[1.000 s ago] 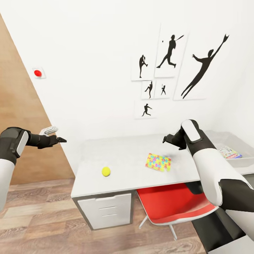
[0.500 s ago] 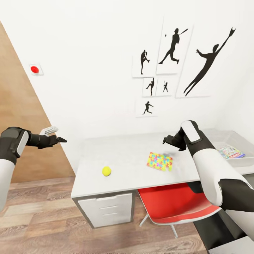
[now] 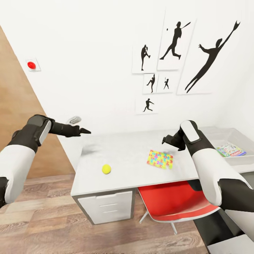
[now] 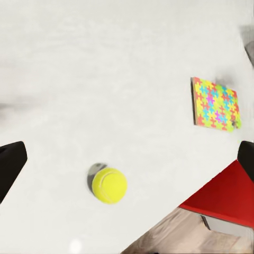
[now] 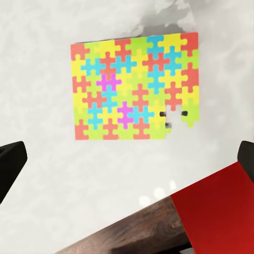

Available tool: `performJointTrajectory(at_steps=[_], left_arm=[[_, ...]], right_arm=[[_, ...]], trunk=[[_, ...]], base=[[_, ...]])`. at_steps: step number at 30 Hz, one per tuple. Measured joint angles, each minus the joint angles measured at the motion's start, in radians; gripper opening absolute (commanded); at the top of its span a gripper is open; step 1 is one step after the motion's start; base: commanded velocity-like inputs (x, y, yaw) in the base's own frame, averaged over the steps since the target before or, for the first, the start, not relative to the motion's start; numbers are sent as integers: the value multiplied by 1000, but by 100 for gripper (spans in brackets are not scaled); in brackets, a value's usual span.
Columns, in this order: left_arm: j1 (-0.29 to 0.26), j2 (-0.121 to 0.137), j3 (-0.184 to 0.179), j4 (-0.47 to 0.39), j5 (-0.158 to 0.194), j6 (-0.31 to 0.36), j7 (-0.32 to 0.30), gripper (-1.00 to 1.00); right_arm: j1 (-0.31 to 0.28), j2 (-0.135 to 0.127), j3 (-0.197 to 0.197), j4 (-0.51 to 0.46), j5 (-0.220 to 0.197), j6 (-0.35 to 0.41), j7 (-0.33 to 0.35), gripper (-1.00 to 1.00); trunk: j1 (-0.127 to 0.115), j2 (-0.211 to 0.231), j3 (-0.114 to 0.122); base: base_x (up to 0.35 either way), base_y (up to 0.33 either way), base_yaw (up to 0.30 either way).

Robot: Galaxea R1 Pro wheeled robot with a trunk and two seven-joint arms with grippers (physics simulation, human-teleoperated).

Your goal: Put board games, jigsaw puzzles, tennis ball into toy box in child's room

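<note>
The tennis ball (image 3: 106, 169) lies near the front left of the pale grey table (image 3: 127, 155). In the left wrist view the tennis ball (image 4: 109, 185) is below my open left gripper (image 4: 127, 164). My left gripper (image 3: 85, 131) hovers over the table's left rear corner. A multicoloured jigsaw puzzle (image 3: 160, 159) lies flat mid-table. My right gripper (image 3: 164, 140) hangs open just behind and above it, and the puzzle (image 5: 135, 87) shows between its dark fingertips (image 5: 10, 164). At the far right stands the toy box (image 3: 234, 161) with a board game (image 3: 231, 149) inside.
A red and white chair (image 3: 176, 206) is tucked under the table in front of the puzzle. A white drawer unit (image 3: 106, 208) sits under the table's left end. A wooden wall panel (image 3: 17, 116) stands to the left, and wood floor (image 3: 42, 225) lies in front.
My left arm has swung right and forward, from beside the wooden panel to over the table's left rear corner. The head view has shifted slightly. The right arm has kept its place.
</note>
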Motion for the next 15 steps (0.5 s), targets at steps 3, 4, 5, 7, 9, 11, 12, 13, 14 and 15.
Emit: performJointTrajectory(at_steps=[3, 4, 5, 7, 9, 11, 12, 13, 14, 15], left_arm=[[-50, -42, -37, 44, -1, 0, -7, 100], [-75, -66, -47, 78, 1, 0, -9, 100], [-88, -79, -51, 98, -1, 1, -9, 100], [-123, -118, -58, 155, -3, 1, -10, 100], [-155, -154, -62, 196, -2, 1, -10, 100], [-173, -173, -66, 214, -5, 1, -10, 100], [-185, -185, -71, 224, -6, 1, -10, 100], [-191, -190, -74, 228, -7, 1, -10, 100], [-200, -196, -80, 234, -7, 1, -11, 100], [-204, -198, -82, 236, -8, 1, -11, 100]], right_arm=[[0, 1, 0, 0, 0, 0, 0, 100], [-1, 1, 0, 0, 0, 0, 0, 100], [-1, 1, 0, 0, 0, 0, 0, 100], [-4, 1, 0, 0, 0, 0, 0, 100], [-8, 1, 0, 0, 0, 0, 1, 100], [-9, 1, 0, 0, 0, 0, 1, 100], [-11, -1, 0, 0, 0, 0, 2, 100], [-11, -2, 0, 0, 0, 0, 2, 100], [-11, -3, 0, 0, 0, 0, 2, 100], [-12, -4, 0, 0, 0, 0, 2, 100]], trunk=[[0, 0, -5], [0, 0, -7], [0, 0, -8], [0, 0, -12], [0, 0, -15], [0, 0, -18], [0, 0, -20], [0, 0, -22], [0, 0, -23], [0, 0, -25]], base=[[0, 0, 0], [0, 0, 0], [0, 0, 0], [0, 0, 0], [0, 0, 0], [0, 0, 0], [0, 0, 0], [0, 0, 0], [0, 0, 0], [0, 0, 0]])
